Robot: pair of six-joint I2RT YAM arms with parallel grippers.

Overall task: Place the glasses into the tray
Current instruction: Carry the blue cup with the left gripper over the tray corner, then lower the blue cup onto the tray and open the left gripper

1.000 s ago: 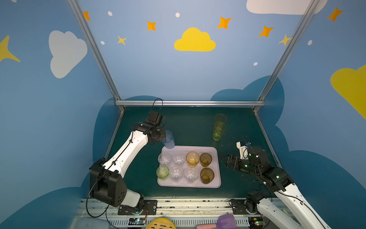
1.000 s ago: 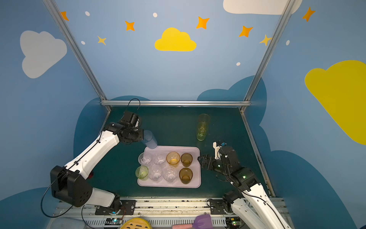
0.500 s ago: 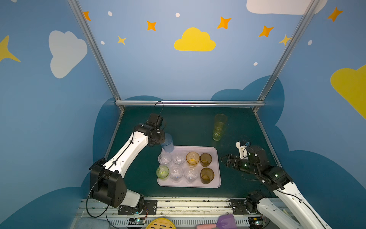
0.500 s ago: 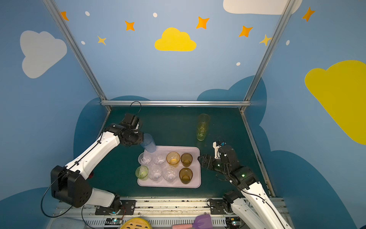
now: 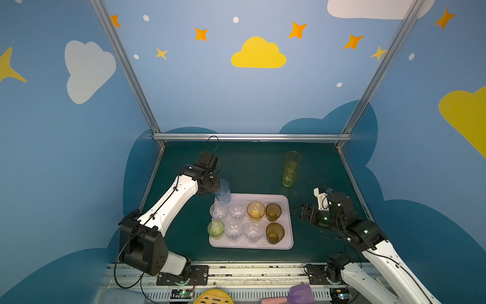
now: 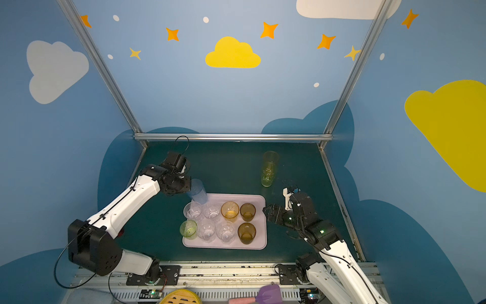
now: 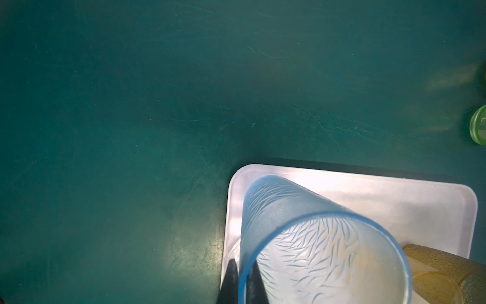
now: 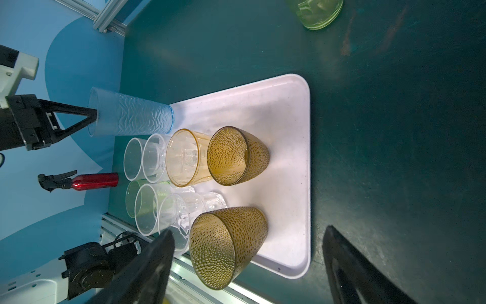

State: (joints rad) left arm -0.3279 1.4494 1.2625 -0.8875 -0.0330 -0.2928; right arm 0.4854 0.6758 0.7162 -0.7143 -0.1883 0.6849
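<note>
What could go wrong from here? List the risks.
1. The left gripper pinches the blue glass only by its rim; it could slip or swing when lowered.
2. That glass hangs over a corner of the tray, close to a clear glass; it may knock it, or land on the edge and tip.
3. The open right gripper sits near a brown glass and could bump it.

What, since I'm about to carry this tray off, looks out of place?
The tall yellow-green glass stands on the table beyond the tray, and the pale blue glass is pinched by its rim in the left gripper at the tray's far left corner.
</note>
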